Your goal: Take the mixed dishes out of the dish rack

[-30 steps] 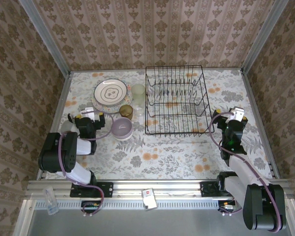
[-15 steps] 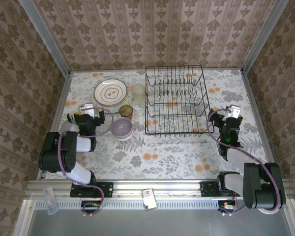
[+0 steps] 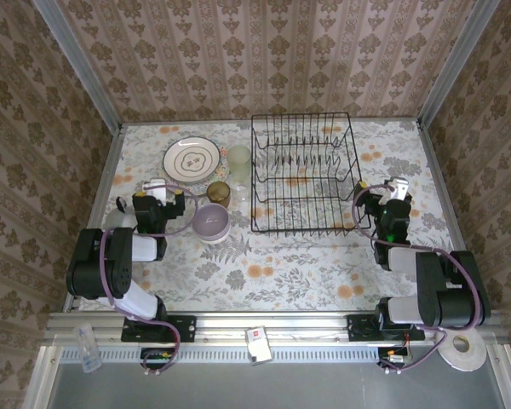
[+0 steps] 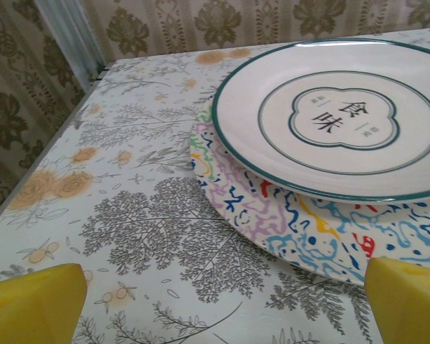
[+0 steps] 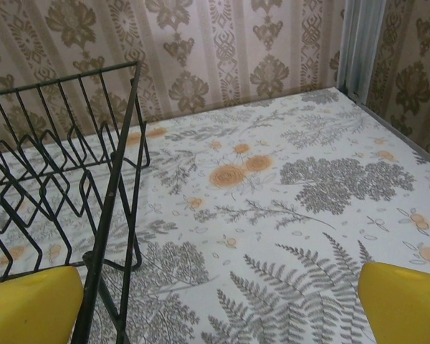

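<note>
With the dish rack bare at the far middle of the table and the plates stacked by its far-left corner, keep your left gripper still and move your right gripper left toward the rack, both splayed and empty, without snagging wire.

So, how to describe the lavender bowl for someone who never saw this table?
Find the black wire dish rack on the table. Left of its near corner sits the lavender bowl, on the near side of the small brown cup. It is the only purple dish.
</note>
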### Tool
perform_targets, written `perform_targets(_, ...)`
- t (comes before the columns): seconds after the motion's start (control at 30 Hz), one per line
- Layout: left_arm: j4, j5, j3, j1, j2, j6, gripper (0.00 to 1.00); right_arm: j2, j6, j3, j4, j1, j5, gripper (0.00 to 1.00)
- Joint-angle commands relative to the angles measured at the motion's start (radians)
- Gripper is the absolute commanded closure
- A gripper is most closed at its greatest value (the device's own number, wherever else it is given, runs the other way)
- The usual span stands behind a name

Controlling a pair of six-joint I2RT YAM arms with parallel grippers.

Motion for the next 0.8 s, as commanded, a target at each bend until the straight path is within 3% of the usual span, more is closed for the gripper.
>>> perform_targets(0.0, 0.03, -0.017, -0.005, -0.007, -0.003, 0.014, 0.0, 0.082, -0.045, 0.003, 0.035, 0.02, -0.031, 0.0)
perform_targets(0.13, 0.11, -0.048, -0.052, 0.039, -0.002, -0.058, 0.0, 0.156, -0.069, 0.008, 0.102, 0.041, -0.03, 0.0)
perform_targets(0.43, 0.079, -0.048, -0.037, 0.038, -0.004, -0.058, 0.0, 0.151, -0.079, 0.099, -0.083, 0.056, -0.005, 0.0)
perform_targets(0.57, 0.095, -0.053, -0.043, 0.037, -0.006, -0.058, 0.0, 0.153, -0.078, 0.111, -0.104, 0.056, 0.002, 0.0)
perform_targets(0.7, 0.238, -0.1, -0.114, 0.03, 0.007, -0.064, 0.0, 0.152, -0.08, 0.115, -0.107, 0.059, 0.005, 0.0)
perform_targets(0.77, 0.17, -0.1, -0.088, 0.034, -0.003, -0.071, 0.0, 0.153, -0.081, 0.117, -0.11, 0.06, 0.007, 0.0)
